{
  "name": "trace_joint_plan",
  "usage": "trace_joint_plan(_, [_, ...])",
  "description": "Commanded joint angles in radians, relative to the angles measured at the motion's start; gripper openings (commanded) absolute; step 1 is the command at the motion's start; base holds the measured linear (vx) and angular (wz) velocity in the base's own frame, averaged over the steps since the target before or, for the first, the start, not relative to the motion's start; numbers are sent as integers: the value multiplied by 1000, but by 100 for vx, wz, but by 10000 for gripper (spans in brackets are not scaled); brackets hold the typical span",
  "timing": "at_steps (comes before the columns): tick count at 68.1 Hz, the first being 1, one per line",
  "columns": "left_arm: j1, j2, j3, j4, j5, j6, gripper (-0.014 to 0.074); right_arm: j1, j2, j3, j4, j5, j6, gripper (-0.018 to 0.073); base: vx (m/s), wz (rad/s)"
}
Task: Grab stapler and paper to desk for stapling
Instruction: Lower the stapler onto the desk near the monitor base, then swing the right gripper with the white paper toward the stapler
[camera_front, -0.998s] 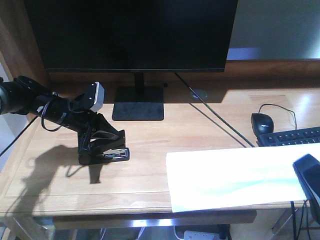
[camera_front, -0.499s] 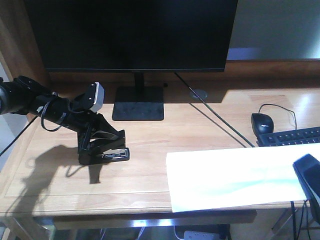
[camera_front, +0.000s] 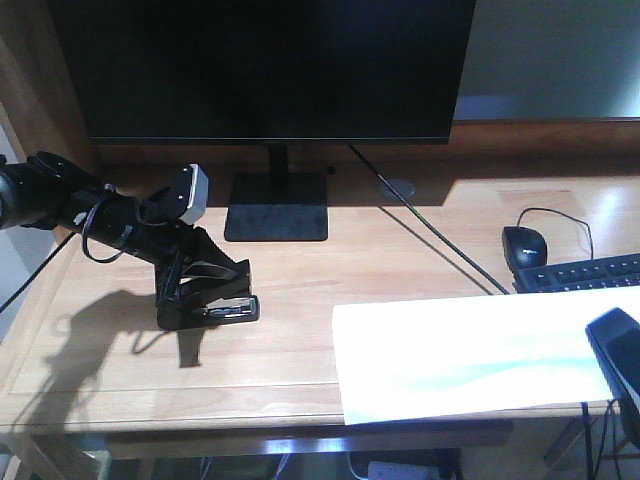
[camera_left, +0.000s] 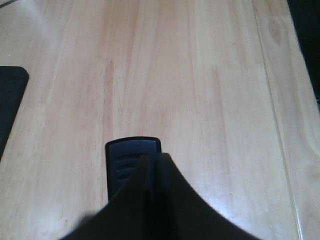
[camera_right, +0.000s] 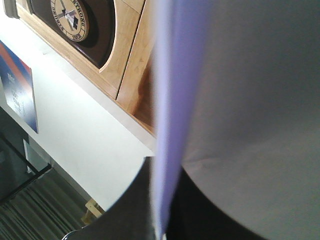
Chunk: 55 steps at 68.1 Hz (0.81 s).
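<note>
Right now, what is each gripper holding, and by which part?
Left gripper: stapler, gripped from above behind its protruding end. Right gripper: paper, pinched at one short edge.

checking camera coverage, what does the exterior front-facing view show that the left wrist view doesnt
Only the front view: the paper, the monitor, the mouse and the keyboard.
Only the left wrist view: the stapler seen close up, its ridged front end poking out past the closed tips of the left gripper.
Both: the stapler, the left gripper and the light-wood desk.
</note>
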Motion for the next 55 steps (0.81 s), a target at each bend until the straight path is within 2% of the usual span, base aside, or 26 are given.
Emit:
trace_joint_plan(1, [0, -63, -26, -55, 25, -9, -7, 0, 4, 2, 16, -62, -14, -5, 0, 0])
trace_joint_plan(24, [0, -63, -26, -55, 25, -9, -7, 0, 4, 2, 17, -63, -14, -5, 0, 0])
trace_joint_plan(32, [0, -63, -26, -55, 25, -9, -7, 0, 5, 2, 45, -58, -17, -5, 0, 0])
trace_joint_plan(42, [0, -63, -26, -55, 25, -9, -7, 0, 5, 2, 48, -65, 23, -5, 0, 0])
trace_joint_plan(49, [0, -63, -26, -55, 25, -9, -7, 0, 5, -1, -8, -91, 43, -5, 0, 0])
trace_joint_plan(55, [0, -63, -26, -55, 25, -9, -7, 0, 5, -23, -126, -86, 74, -5, 0, 0])
